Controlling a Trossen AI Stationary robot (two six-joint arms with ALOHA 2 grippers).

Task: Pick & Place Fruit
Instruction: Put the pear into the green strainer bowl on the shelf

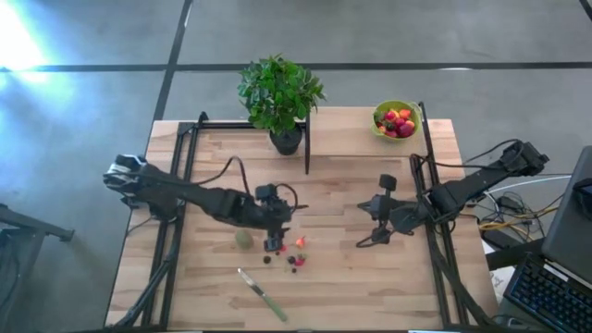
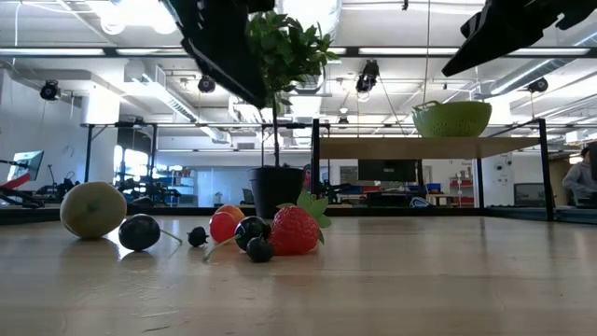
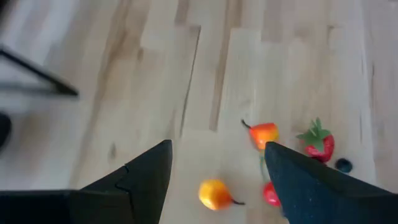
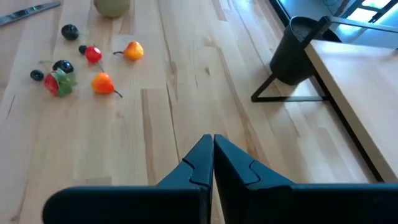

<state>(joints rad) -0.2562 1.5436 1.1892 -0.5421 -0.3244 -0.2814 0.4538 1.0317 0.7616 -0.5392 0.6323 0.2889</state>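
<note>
Several small toy fruits [image 1: 294, 254] lie loose on the wooden table: a strawberry [image 2: 297, 230], red and orange pieces [image 3: 264, 134], dark berries [image 2: 140, 231] and a dull-green ball [image 1: 243, 238]. My left gripper [image 3: 217, 146] hangs open high above the back of this cluster, slanting down, with an orange-yellow fruit [image 3: 214, 194] showing between its fingers. My right gripper [image 4: 212, 142] is shut and holds nothing, in the air right of the table's middle [image 1: 368, 236]. A lime-green bowl [image 1: 396, 120] holding red and orange fruit stands at the far right.
A potted plant [image 1: 280, 92] stands at the far middle, beside a black frame post [image 1: 307, 143]. The bowl sits on a raised wooden board [image 2: 429, 147]. A green-handled knife [image 1: 264, 294] lies near the front edge. Bare wood lies between the fruits and my right gripper.
</note>
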